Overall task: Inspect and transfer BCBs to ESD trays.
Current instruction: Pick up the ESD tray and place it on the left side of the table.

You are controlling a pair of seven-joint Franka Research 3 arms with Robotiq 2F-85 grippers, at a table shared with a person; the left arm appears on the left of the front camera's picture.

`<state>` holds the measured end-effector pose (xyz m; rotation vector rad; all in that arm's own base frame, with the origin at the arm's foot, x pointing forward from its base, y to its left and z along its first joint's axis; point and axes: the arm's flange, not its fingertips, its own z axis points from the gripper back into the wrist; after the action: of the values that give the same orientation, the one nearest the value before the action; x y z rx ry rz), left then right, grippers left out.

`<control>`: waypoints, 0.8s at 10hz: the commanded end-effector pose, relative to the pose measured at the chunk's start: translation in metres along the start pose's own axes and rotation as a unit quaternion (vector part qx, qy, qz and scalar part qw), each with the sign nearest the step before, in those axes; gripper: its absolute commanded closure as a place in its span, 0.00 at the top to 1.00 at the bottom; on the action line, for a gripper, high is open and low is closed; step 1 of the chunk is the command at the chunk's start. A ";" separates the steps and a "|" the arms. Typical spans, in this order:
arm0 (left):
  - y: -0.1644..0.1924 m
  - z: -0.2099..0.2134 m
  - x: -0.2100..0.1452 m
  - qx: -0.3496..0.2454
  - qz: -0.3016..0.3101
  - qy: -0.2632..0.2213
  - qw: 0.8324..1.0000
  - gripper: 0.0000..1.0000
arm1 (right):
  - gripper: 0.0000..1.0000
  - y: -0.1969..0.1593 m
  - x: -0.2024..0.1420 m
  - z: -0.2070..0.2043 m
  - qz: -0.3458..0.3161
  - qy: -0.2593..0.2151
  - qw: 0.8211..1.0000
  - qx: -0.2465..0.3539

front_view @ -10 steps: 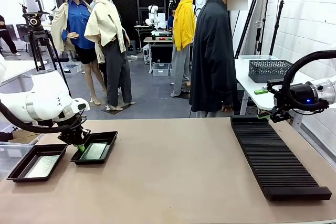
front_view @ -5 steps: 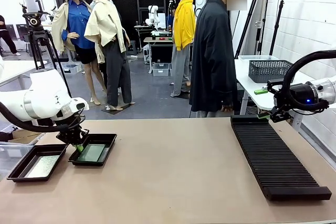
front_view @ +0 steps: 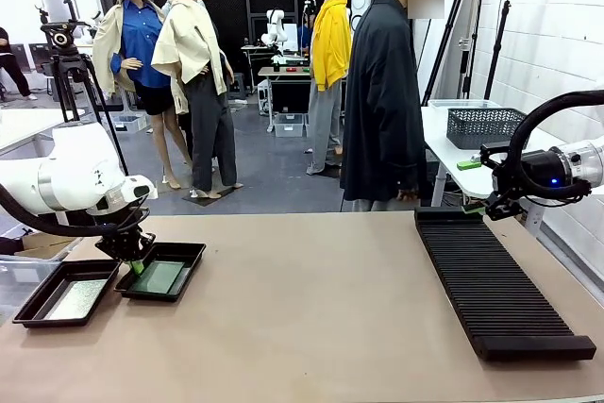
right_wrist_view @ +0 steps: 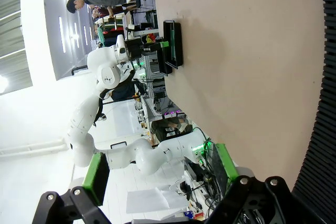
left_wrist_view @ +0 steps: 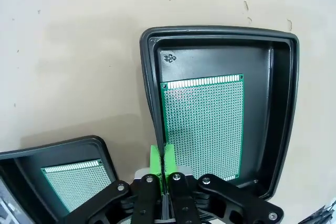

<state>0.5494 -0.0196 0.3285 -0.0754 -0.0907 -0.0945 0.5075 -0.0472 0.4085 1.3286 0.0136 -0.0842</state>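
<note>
Two black ESD trays sit side by side at the table's near left. A green BCB (front_view: 159, 277) (left_wrist_view: 203, 124) lies flat in the right tray (front_view: 195, 257) (left_wrist_view: 286, 103), and another BCB (front_view: 77, 297) (left_wrist_view: 73, 184) lies in the left tray (front_view: 28, 309) (left_wrist_view: 21, 166). My left gripper (front_view: 135, 265) (left_wrist_view: 163, 158) is shut on the right tray's rim, on the side facing the left tray. Far to the right, my right gripper (front_view: 497, 207) (right_wrist_view: 159, 170) hangs open and empty above the far end of the rack.
A long ribbed black rack (front_view: 500, 280) (right_wrist_view: 325, 77) runs along the table's right side. A person in a dark coat (front_view: 382, 92) stands at the far edge. A dark mesh basket (front_view: 483, 125) sits on a side table behind. The middle of the table is bare.
My left gripper has dragged the right tray a little to the left, closer to the left tray. The right arm has stayed still.
</note>
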 end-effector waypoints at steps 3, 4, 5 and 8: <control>0.007 0.004 -0.007 0.003 -0.020 0.003 1.000 0.00 | 1.00 0.000 -0.002 -0.002 -0.003 -0.003 1.000 -0.005; 0.007 0.004 -0.008 0.002 -0.018 0.002 1.000 0.05 | 1.00 0.000 -0.002 -0.002 -0.003 -0.003 1.000 -0.005; 0.006 0.006 -0.005 0.001 -0.003 0.003 1.000 0.11 | 1.00 0.000 -0.002 -0.002 -0.003 -0.003 1.000 -0.005; 0.003 0.016 0.001 -0.002 0.031 -0.003 1.000 0.53 | 1.00 0.000 -0.002 -0.002 -0.003 -0.003 1.000 -0.005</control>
<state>0.5503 -0.0180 0.3363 -0.0779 -0.0993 -0.0688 0.5075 -0.0472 0.4085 1.3286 0.0136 -0.0841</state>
